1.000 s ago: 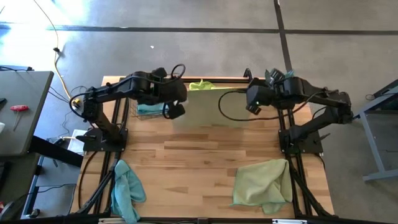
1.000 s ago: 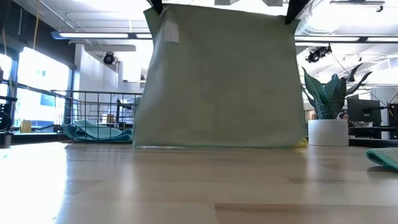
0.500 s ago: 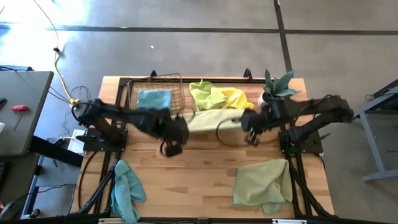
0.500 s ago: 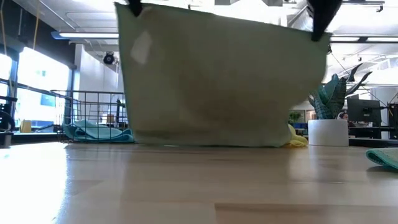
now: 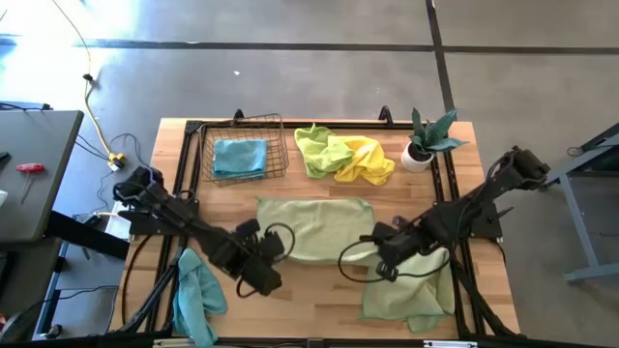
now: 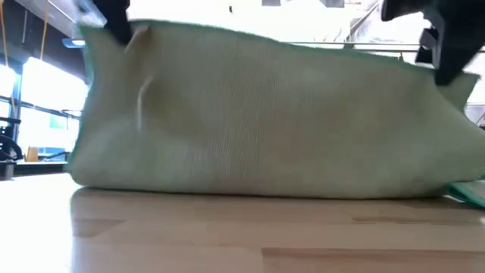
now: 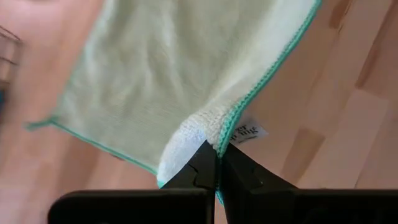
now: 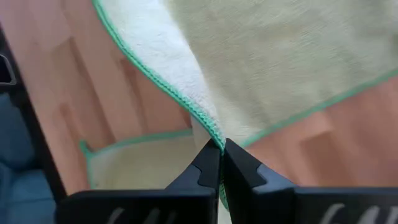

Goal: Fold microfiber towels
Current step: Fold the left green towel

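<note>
High view, left to right: teal towel (image 5: 196, 290) at 7 o'clock on the worktop (image 5: 309, 300); left gripper (image 5: 259, 274) clenched on a corner of the pale green towel (image 5: 314, 224) spread mid-worktop; right gripper (image 5: 384, 263) pinching its other near corner. Blue towel (image 5: 239, 155) in wire basket (image 5: 279, 145) at 11 o'clock, lime (image 5: 317, 147) and yellow (image 5: 368, 159) towels at 12, plant (image 5: 426, 143) at 1. White tag (image 7: 247, 132) by left gripper, writing unreadable.

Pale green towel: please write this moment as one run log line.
left gripper: shut on pale green towel corner | right gripper: shut on other corner | towel: partly on table
</note>
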You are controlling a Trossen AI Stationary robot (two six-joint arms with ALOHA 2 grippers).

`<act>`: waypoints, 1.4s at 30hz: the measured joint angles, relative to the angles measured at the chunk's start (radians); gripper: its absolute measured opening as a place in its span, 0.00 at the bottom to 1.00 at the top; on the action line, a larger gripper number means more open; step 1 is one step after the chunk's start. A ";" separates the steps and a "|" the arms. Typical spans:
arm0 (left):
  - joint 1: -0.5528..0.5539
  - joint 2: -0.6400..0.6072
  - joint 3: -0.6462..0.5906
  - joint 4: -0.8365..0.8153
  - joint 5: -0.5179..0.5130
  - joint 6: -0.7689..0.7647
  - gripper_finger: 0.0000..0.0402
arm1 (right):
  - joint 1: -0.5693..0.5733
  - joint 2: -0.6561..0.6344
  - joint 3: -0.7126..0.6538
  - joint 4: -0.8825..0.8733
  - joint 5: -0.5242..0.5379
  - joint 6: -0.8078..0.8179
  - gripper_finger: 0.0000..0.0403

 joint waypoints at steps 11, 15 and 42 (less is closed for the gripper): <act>-0.041 0.065 -0.044 0.158 0.160 -0.099 0.00 | 0.060 0.000 -0.110 0.238 -0.087 0.115 0.00; -0.042 0.065 -0.043 0.235 0.227 -0.021 0.00 | 0.060 0.000 -0.110 0.297 -0.141 0.052 0.00; 0.142 0.064 -0.189 -0.037 -0.048 0.032 0.00 | -0.234 0.000 -0.109 0.030 0.159 -0.379 0.00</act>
